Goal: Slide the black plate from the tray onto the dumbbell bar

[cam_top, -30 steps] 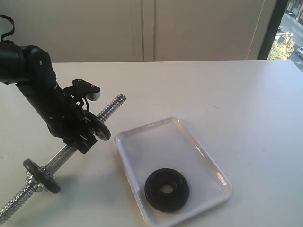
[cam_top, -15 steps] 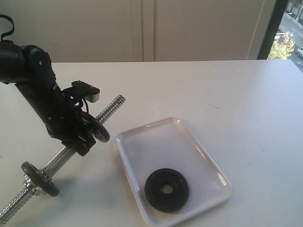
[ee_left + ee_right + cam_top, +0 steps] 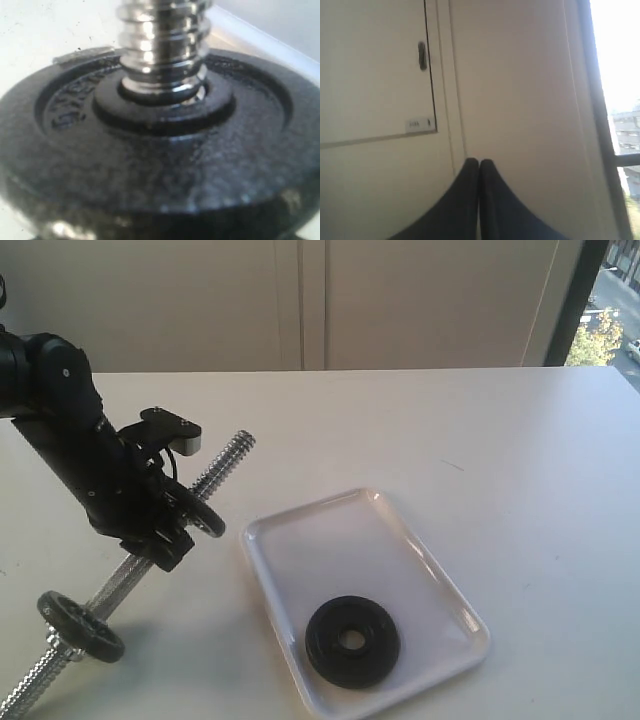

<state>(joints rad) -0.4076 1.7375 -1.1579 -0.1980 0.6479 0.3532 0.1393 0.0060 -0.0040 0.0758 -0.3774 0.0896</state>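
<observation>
The black plate (image 3: 351, 641) lies flat in the near end of the white tray (image 3: 330, 545), with no gripper near it. Left of the tray, the chrome dumbbell bar (image 3: 222, 464) slants from its threaded far end down to the near left. My left gripper (image 3: 183, 523) is shut on the bar's grip, just below a dull grey disc (image 3: 203, 519) threaded toward the bar's far end. In the left wrist view that disc (image 3: 160, 150) fills the picture with the bar (image 3: 162, 45) through its hole; the fingers are hidden. A second worn disc (image 3: 80, 626) sits near the bar's low end. My right gripper (image 3: 479, 162) is shut and empty.
The white table (image 3: 500, 460) stretches to the right and behind the tray. A pale wall with cabinet doors (image 3: 375, 75) faces the right wrist camera, and a window (image 3: 610, 310) is at the far right. The right arm is out of the exterior view.
The left arm has shifted left, carrying the disc and bar with it; the bar's low end has dropped slightly. The black plate and tray have not moved.
</observation>
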